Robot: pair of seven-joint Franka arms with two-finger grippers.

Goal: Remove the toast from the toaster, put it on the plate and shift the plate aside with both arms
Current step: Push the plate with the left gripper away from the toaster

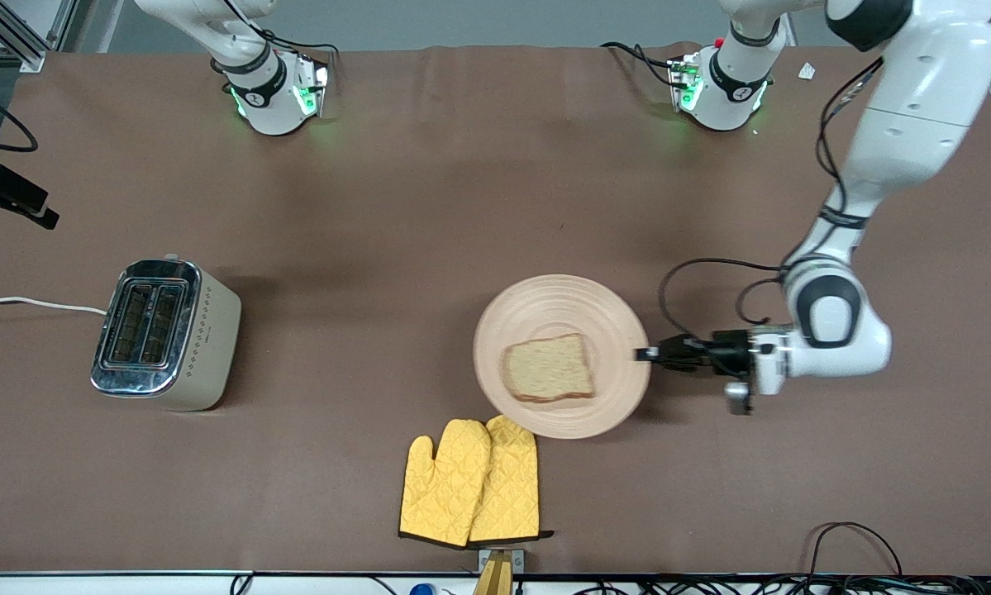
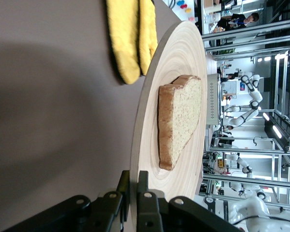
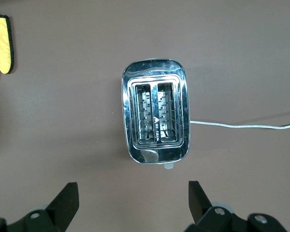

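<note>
The plate [image 1: 619, 330] is held up off the desk [image 1: 429, 207] near mid-width, and the left hand [image 1: 645, 354] meets its rim on the side toward the left arm's end. In the left wrist view the two fingers [image 2: 144, 203] are clamped on that rim [image 2: 135, 159], one above and one below the wood. The toast [image 1: 548, 368] lies flat on the plate, apart from the fingers, nearer the front camera than the plate's centre.

The right hand [image 3: 132, 200] hangs high over the toaster [image 1: 164, 334], fingers spread wide and holding nothing; both toaster slots [image 3: 156, 113] are empty.

Two yellow mitts [image 1: 470, 482] lie side by side nearer the front camera than the plate, their tips just at or under its rim. Toward the arm bases the brown desk is bare, as is the stretch between plate and toaster. The toaster stands well apart at the right arm's end, its white cord [image 1: 32, 302] running off the desk edge.

The plate is round, shallow, pale wood with ring grain. The toast is roughly square, speckled tan, with a darker crust [image 2: 165, 130].
</note>
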